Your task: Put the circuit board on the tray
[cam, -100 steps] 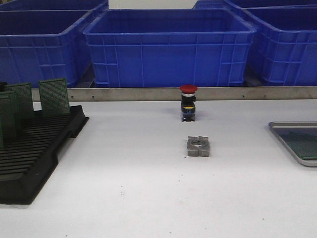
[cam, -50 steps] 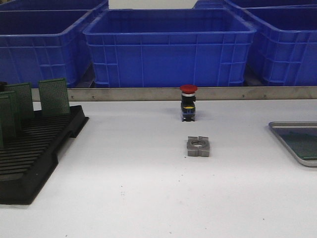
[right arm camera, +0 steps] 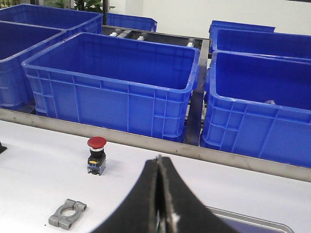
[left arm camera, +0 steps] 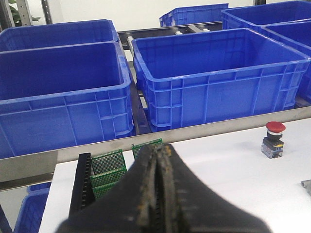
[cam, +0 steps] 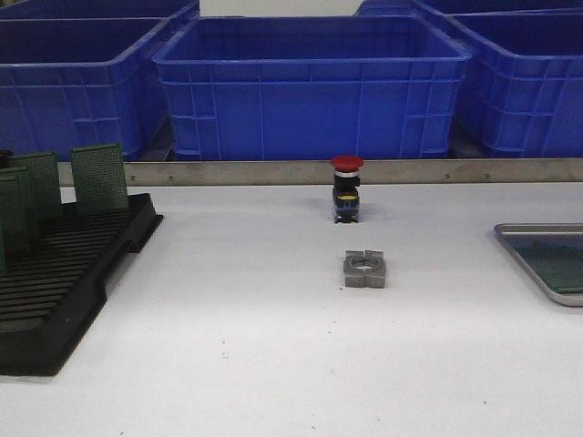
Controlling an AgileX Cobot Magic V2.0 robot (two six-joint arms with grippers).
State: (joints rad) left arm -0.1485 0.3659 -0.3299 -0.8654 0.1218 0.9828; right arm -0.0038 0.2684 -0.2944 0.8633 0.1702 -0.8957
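Note:
Several green circuit boards [cam: 99,177] stand upright in a black slotted rack [cam: 64,273] at the table's left; the left wrist view shows these boards [left arm camera: 108,162] too. The silver tray [cam: 524,238] lies at the right edge with a green board [cam: 560,266] flat in it. My left gripper [left arm camera: 159,148] is shut with nothing in it, hanging short of the rack [left arm camera: 82,184]. My right gripper [right arm camera: 158,159] is shut and hangs short of the tray [right arm camera: 252,222]. Neither arm shows in the front view.
A red-capped push button [cam: 346,188] stands mid-table near the back rail, with a grey metal clamp [cam: 364,269] just in front of it. Big blue bins [cam: 310,86] line the far side behind a steel rail [cam: 273,172].

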